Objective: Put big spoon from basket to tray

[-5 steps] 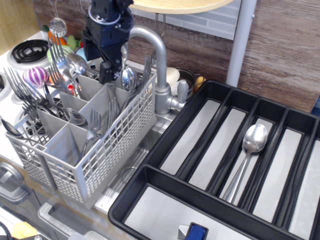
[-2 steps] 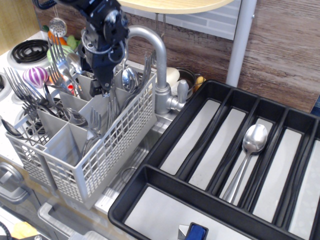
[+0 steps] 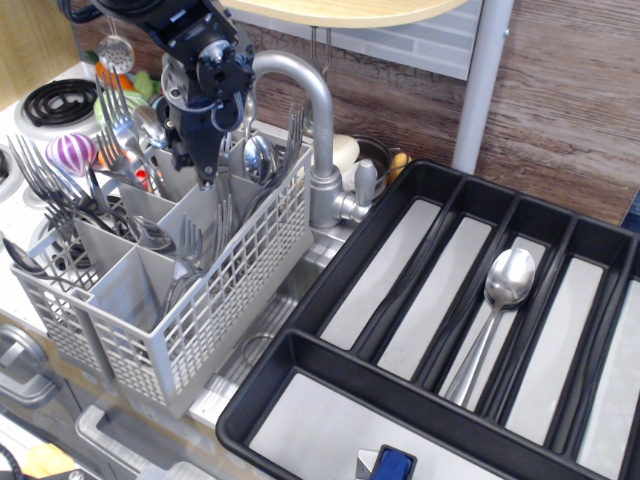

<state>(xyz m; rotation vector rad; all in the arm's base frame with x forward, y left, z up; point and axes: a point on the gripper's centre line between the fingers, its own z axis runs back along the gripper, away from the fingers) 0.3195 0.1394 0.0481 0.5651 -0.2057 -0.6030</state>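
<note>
Standing bowl-up in a rear compartment of the basket (image 3: 215,300), the big spoon (image 3: 259,157) leans near the faucet (image 3: 318,130). Your gripper (image 3: 200,172) is right beside it on the left, fingers dipped among the cutlery at the basket's back; you cannot tell from this view how wide the jaws are or whether they hold anything. Forks (image 3: 40,180) crowd the left compartments. To the right sits the tray (image 3: 330,265), close beside the basket. Two stacked spoons lie in a long slot of the tray.
</note>
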